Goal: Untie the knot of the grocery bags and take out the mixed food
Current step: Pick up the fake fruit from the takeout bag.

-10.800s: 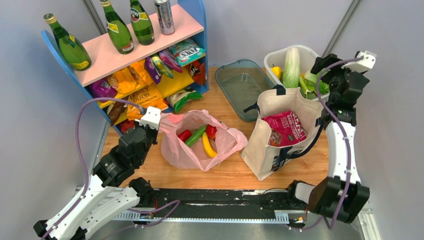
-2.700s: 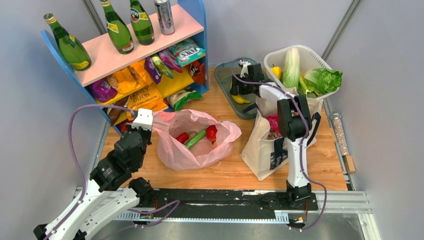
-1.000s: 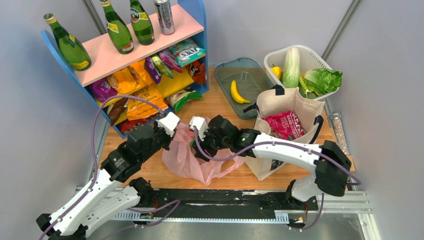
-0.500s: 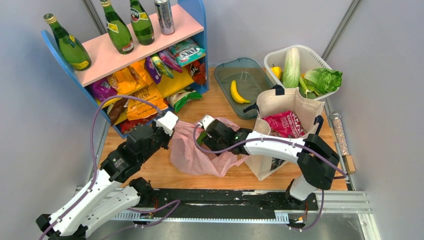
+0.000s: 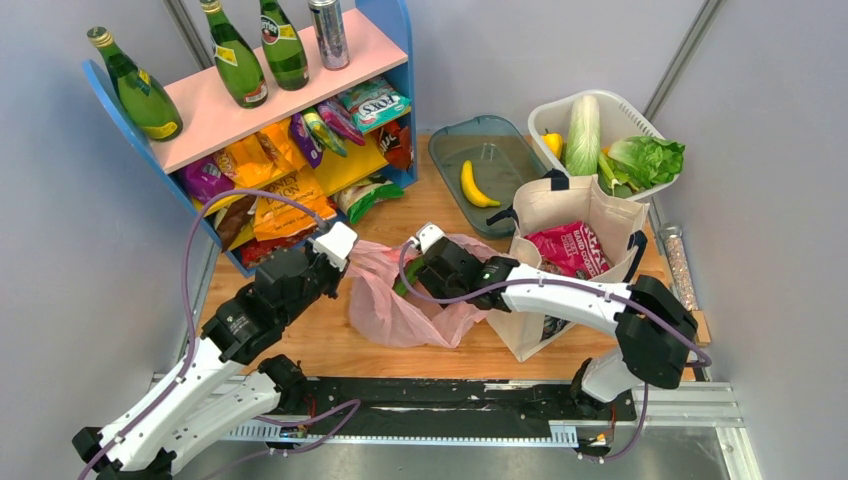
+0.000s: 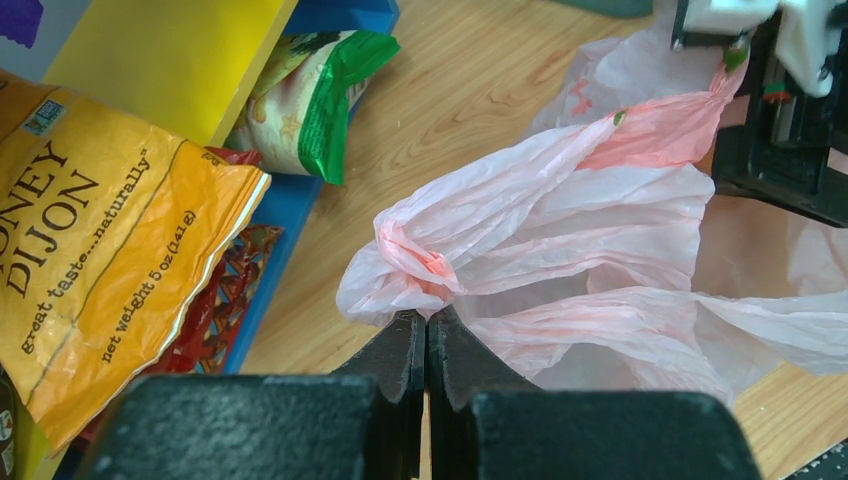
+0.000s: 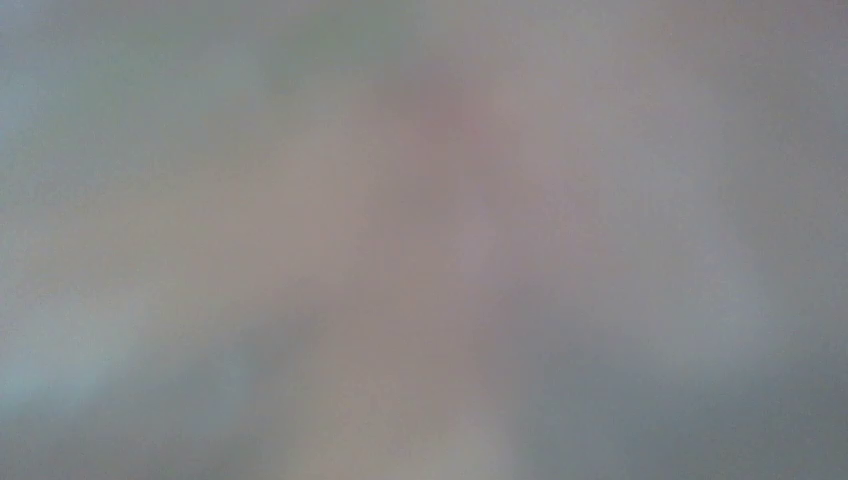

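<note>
Translucent pink bag (image 5: 400,315); yellow banana (image 5: 472,186) (teal tray (image 5: 503,158)); cream tote (image 5: 570,205).

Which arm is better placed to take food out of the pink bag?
Right. The right gripper reaches into the mouth of the pink bag; the left gripper is shut on the bag's rim, so it is occupied.

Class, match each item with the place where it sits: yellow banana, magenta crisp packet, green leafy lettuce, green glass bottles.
Items:
1. yellow banana
2. magenta crisp packet
3. green leafy lettuce
4. green glass bottles

Places:
A. white plastic basket
B. pink shelf top
C. cream canvas tote
D. grey-green translucent tray

Pairs: 1-D, 2-C, 3-A, 4-B
</note>
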